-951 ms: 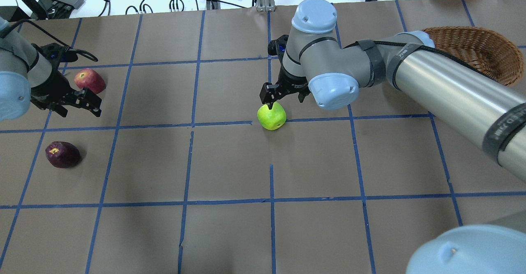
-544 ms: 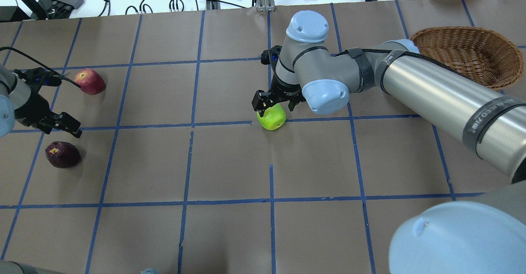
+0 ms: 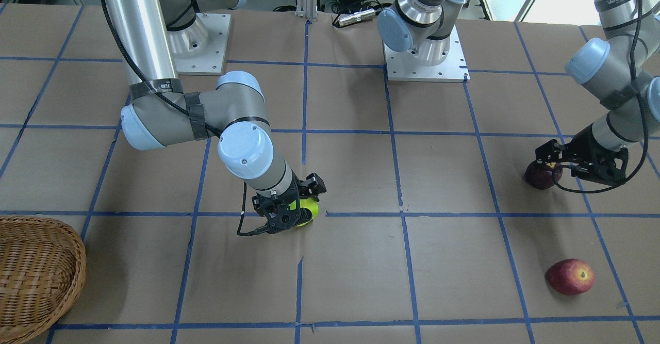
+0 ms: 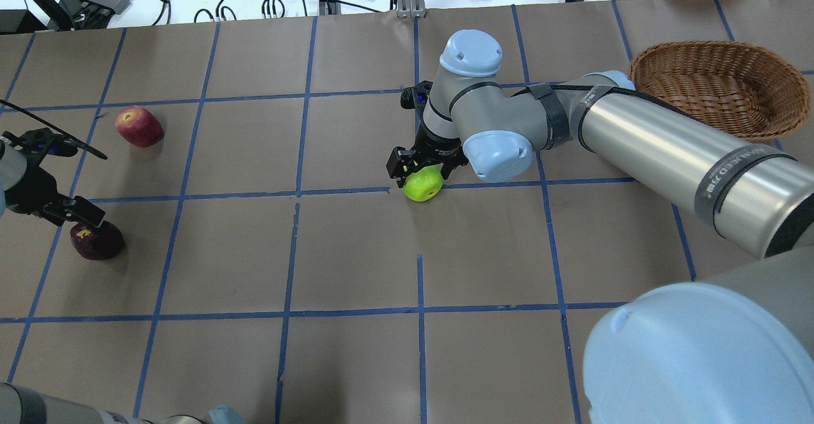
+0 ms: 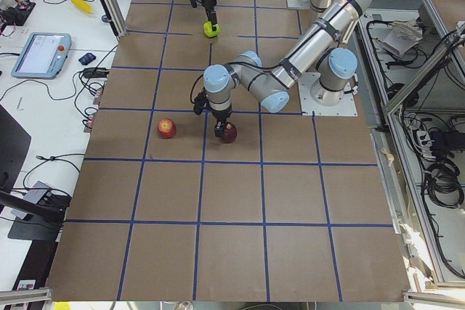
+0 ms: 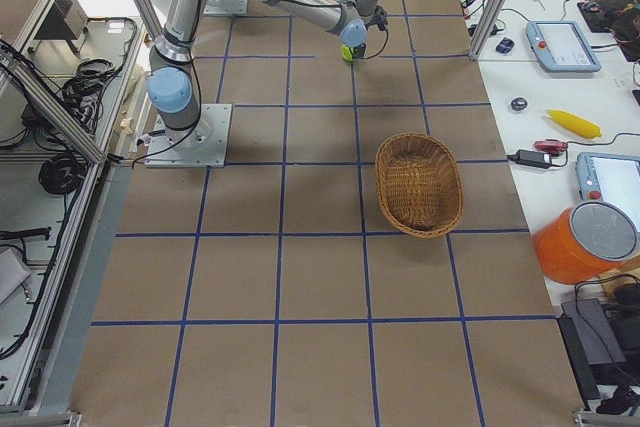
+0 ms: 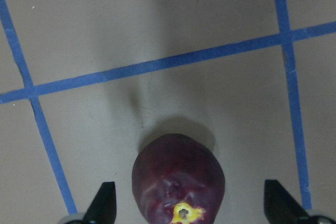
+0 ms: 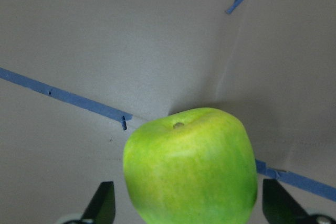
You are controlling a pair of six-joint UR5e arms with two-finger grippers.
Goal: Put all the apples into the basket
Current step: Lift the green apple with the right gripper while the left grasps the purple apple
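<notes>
Left hand (image 7: 189,187): spread wide, gripping nothing, fingers either side of the purple apple (image 4: 98,241); the wrist view shows the gaps.
Red apple (image 4: 138,126): on the worktop (image 4: 356,252), far left, by itself.
Right hand (image 4: 423,170): wide open too, straddling the green apple (image 4: 424,185), no grip.
Basket (image 4: 712,47): far right, bare wicker inside; the right-side view shows its whole floor.
Since a second ago: left hand swung from red apple to purple; right dropped lower.
</notes>
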